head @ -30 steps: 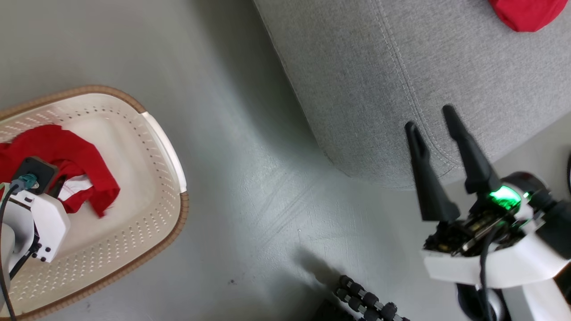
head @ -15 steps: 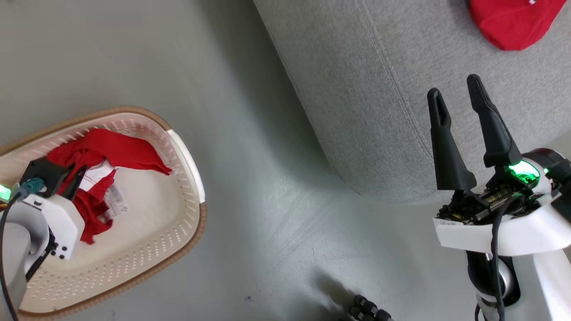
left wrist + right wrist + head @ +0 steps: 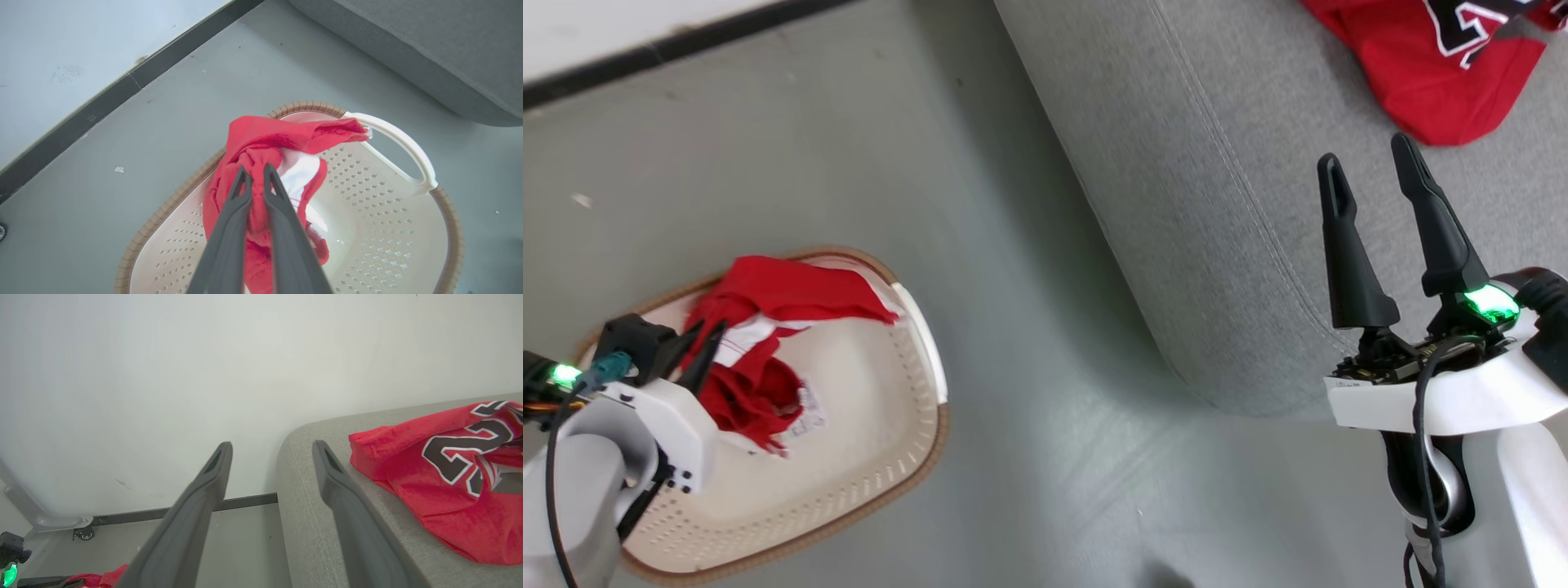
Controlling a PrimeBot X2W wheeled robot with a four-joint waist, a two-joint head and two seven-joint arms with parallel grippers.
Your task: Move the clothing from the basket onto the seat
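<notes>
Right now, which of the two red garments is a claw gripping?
The red-and-white garment over the basket, pinched in the left claw. The numbered jersey lies loose on the seat, untouched.

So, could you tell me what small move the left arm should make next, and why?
Probably lift the left gripper a little higher: it is shut on the red garment, whose lower folds hang low over the basket, so they should clear it before the arm swings toward the seat.
</notes>
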